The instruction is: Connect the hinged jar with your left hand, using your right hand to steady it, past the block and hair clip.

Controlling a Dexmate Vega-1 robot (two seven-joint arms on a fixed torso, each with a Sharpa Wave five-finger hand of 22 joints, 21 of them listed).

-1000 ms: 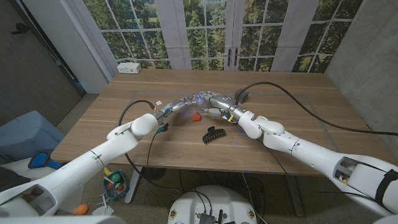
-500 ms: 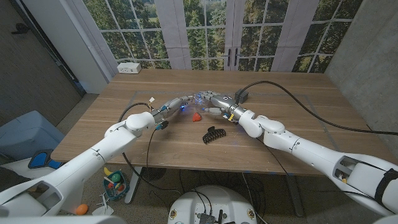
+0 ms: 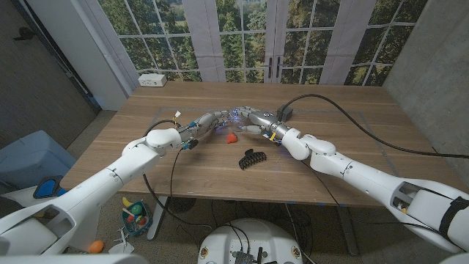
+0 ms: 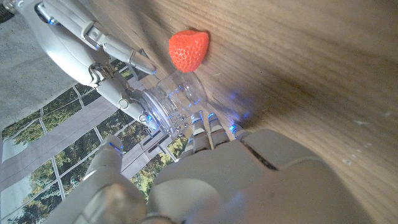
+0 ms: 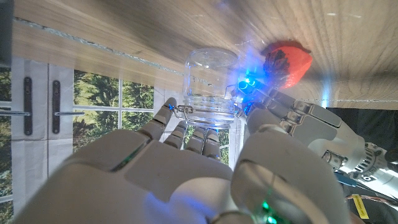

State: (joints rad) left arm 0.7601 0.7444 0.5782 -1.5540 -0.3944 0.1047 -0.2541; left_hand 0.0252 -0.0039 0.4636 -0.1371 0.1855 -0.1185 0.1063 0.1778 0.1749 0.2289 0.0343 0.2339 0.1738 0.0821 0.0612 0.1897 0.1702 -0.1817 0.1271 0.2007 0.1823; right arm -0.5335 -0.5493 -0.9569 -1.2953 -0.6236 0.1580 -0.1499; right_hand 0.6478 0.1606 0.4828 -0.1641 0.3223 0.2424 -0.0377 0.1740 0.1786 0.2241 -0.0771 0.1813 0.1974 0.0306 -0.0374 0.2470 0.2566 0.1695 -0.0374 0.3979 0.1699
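1. Two robot hands meet around a small clear hinged jar (image 5: 210,87) out past the middle of the wooden table (image 3: 330,110). In the head view the jar itself is mostly hidden between the fingers, with blue lights glowing there.
2. The left hand (image 3: 207,122) reaches in from the robot's left. In the left wrist view its fingertips (image 4: 200,122) are right up against the glass of the jar (image 4: 177,99), so it's touching it. I can't tell if it actually has a proper grip.
3. The right hand (image 3: 256,119) comes in from the other side. In the right wrist view its fingers (image 5: 198,138) sit against the jar's rim end with the wire clasp, and the jar looks cupped there. Whether it's truly clamped on or just bracing, I can't tell.
4. The jar stands on the table surface, glass and see-through, with a metal hinge wire on it.
5. A red block (image 3: 231,136), kind of strawberry-shaped, sits just beside the jar on the near side, right below where the hands meet. It's close in the left wrist view too (image 4: 188,50).
6. A black hair clip (image 3: 251,158) lies nearer the table's front edge, apart from the block and to the left of the right forearm.
7. A thick black cable (image 3: 344,117) loops across the right half of the table.
8. A white box (image 3: 152,79) sits at the far left corner.
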